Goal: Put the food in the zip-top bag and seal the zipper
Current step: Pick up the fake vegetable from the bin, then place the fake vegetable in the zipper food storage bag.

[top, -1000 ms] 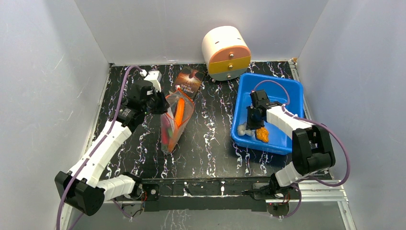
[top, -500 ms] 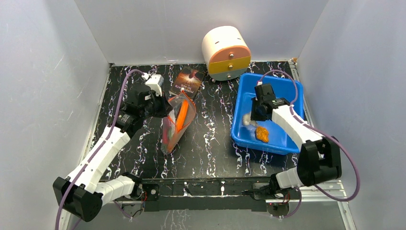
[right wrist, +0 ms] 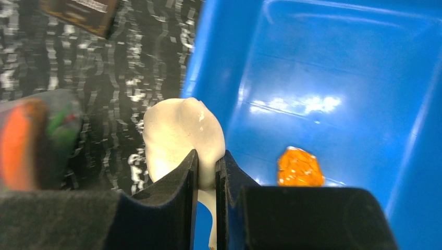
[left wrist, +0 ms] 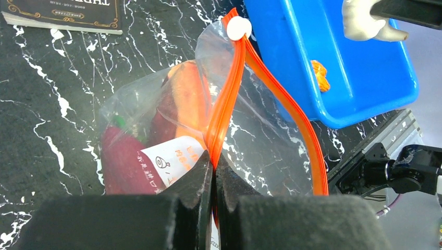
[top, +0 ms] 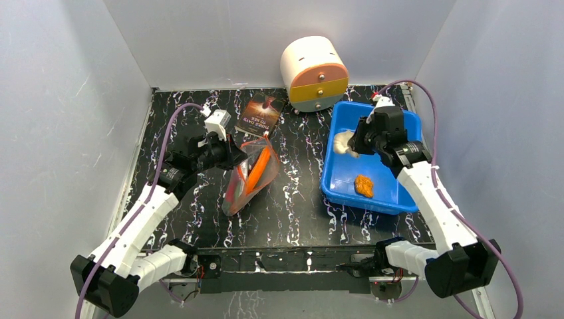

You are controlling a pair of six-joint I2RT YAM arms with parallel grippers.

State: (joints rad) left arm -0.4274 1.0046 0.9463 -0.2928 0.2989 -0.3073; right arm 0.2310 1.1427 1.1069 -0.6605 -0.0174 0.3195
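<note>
The clear zip-top bag [top: 247,178] lies left of centre on the black marbled table, mouth held up and open. It holds an orange-brown slice [left wrist: 186,101], a magenta piece [left wrist: 124,166] and a green stick [left wrist: 119,121]. My left gripper [top: 229,156] is shut on the bag's red-orange zipper [left wrist: 229,94]; in the left wrist view the gripper [left wrist: 214,166] pinches one lip. My right gripper [top: 356,141] is shut on the white lump [right wrist: 180,138] and holds it above the blue bin's left part. A small orange bit [right wrist: 298,166] lies on the bin floor.
The blue bin [top: 406,123] stands at the right. A dark paperback book [top: 261,114] lies behind the bag. A round white container with yellow and orange drawers [top: 314,73] stands at the back. Grey walls close in both sides.
My right gripper has closed on the white lump and lifted it up and back from the bin floor. My left gripper has kept the bag's mouth up and shifted it slightly right.
</note>
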